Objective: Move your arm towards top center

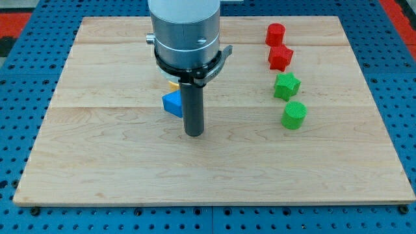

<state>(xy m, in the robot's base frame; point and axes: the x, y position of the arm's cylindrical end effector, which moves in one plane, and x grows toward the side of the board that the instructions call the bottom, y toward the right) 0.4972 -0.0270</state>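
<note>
My tip (pixel 194 133) rests on the wooden board (pixel 97 162) near the middle, a little left of centre. A blue block (pixel 173 103), triangular in look, lies just left of the rod and partly behind it. A bit of a yellow or orange block (pixel 172 84) shows above the blue one, mostly hidden by the arm's grey body (pixel 185 32). On the view's right stands a column of blocks: a red cylinder (pixel 275 34), a red star (pixel 281 58), a green star (pixel 286 86) and a green cylinder (pixel 294 115).
The board lies on a blue perforated table (pixel 19 97). The arm's wide grey body covers the board's top centre.
</note>
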